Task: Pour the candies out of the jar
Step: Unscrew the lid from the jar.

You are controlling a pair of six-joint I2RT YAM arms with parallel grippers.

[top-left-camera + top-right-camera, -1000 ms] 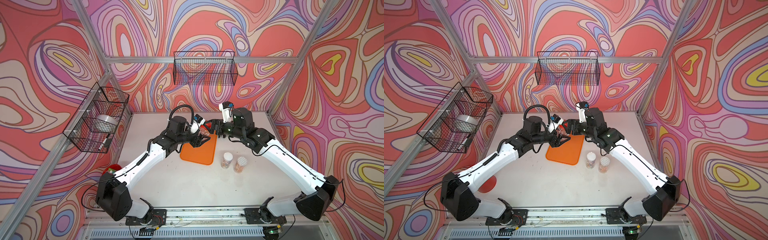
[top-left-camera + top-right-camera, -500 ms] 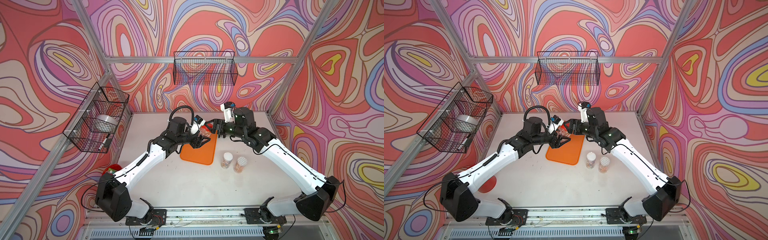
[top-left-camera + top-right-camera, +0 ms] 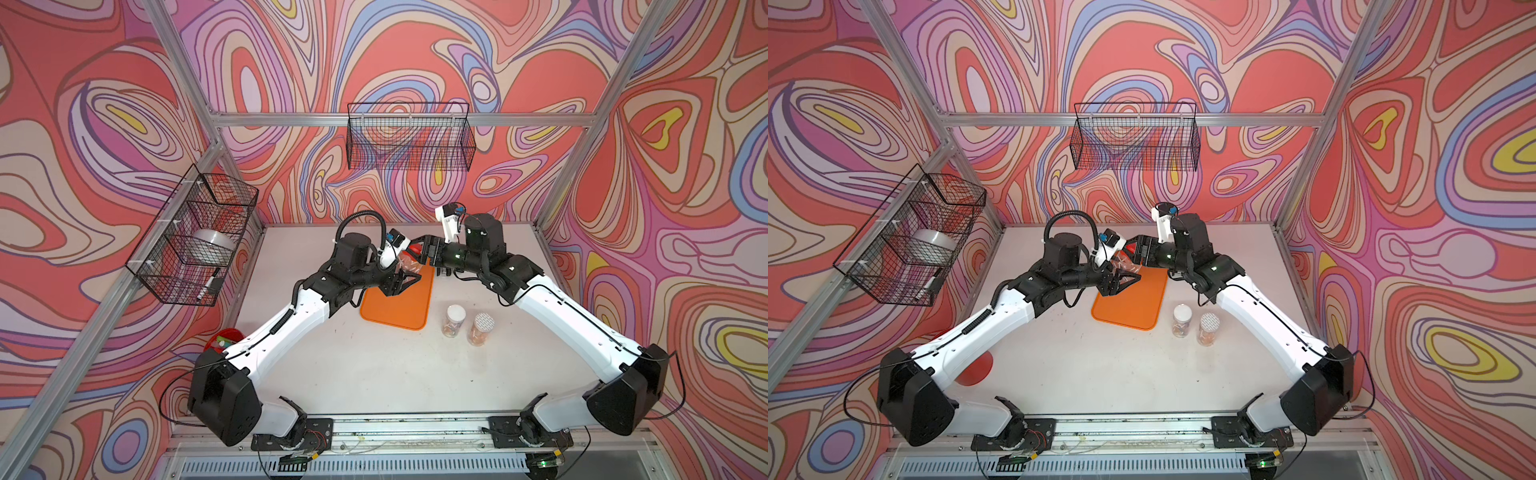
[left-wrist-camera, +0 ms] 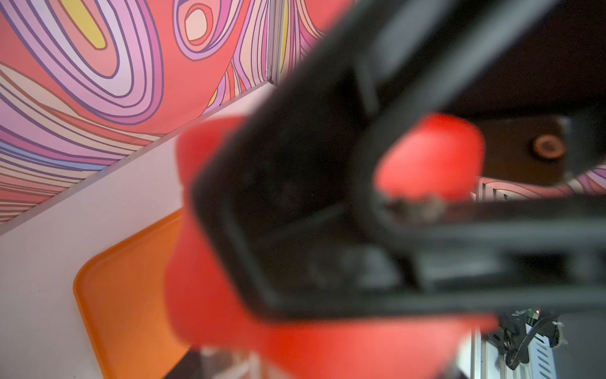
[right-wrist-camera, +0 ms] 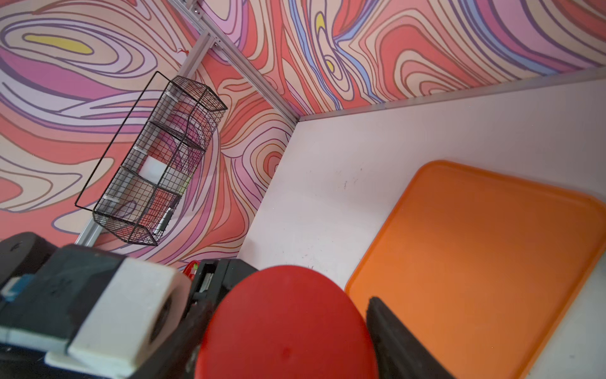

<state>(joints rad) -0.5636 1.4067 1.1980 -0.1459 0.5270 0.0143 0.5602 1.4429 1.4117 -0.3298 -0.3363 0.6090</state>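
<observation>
A clear jar (image 3: 404,266) with a red lid (image 3: 414,250) is held tilted above the orange tray (image 3: 399,303). My left gripper (image 3: 400,281) is shut on the jar's body. Orange candies (image 3: 1124,263) show through the jar's wall. My right gripper (image 3: 424,254) comes in from the right. In the right wrist view the red lid (image 5: 288,328) fills the space between its fingers (image 5: 390,331), which press on both sides of it. In the left wrist view the lid (image 4: 429,157) and a black finger of the right gripper are blurred and close.
Two more jars with white lids (image 3: 454,320) (image 3: 481,329) stand right of the tray. A red bowl (image 3: 222,337) sits near the left arm's base. Wire baskets hang on the left wall (image 3: 195,237) and the back wall (image 3: 409,137).
The right gripper has edged left onto the red lid and its jaws have narrowed around it. The left gripper and the jar have stayed put.
</observation>
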